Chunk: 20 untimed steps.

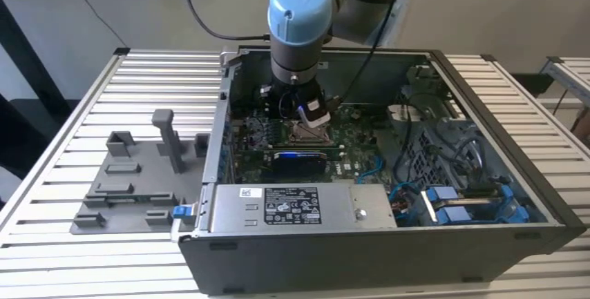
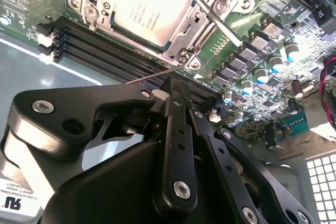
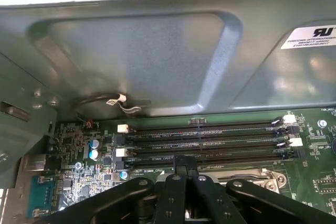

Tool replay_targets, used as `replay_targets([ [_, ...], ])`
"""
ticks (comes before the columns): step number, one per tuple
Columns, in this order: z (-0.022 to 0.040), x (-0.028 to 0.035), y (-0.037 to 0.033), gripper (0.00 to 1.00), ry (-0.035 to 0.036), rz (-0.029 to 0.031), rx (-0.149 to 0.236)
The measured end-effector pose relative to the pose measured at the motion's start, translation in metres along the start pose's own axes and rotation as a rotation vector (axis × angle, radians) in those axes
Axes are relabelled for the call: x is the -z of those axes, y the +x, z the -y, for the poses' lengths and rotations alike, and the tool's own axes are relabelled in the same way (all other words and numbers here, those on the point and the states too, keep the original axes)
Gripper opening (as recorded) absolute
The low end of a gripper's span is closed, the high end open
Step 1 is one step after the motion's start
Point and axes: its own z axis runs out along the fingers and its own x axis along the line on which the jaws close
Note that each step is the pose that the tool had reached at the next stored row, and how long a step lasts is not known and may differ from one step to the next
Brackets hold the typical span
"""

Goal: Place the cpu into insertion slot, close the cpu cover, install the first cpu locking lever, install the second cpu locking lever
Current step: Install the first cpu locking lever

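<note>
The cpu [image 2: 147,6] lies flat in the insertion slot [image 1: 302,134], silver top up. The cpu cover [image 2: 195,24] is down over it, framing the chip. One locking lever [image 2: 216,17], a thick metal rod, crosses the socket's corner at a slant. A second, thinner lever [image 2: 152,75] sticks out from the socket's edge over the memory slots, right at my black fingertips [image 2: 169,85]. My gripper [image 2: 172,88] is shut, fingers pressed together, with nothing seen between them. It hangs low beside the socket in the exterior view [image 1: 309,125] and over the memory slots in the first wrist view [image 3: 185,162].
The green board sits inside an open metal case [image 1: 221,105] with tall walls. Black memory slots [image 3: 210,140] run beside the socket, capacitors [image 2: 262,72] cluster nearby. A power supply [image 1: 295,206] and blue cables [image 1: 443,199] lie at the front. A grey fixture [image 1: 129,181] stands outside the case.
</note>
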Motion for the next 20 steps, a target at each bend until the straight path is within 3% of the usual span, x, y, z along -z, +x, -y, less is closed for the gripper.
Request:
replay_targets([
  [3,0.0002,-0.0008,-0.0001,0.11,0.0013,0.0002,0.0],
  [9,0.0015,-0.0032,0.0,0.11,0.0153,0.0019,-0.001],
  [20,0.0019,-0.0045,-0.0021,0.11,0.0159,0.0022,-0.001],
])
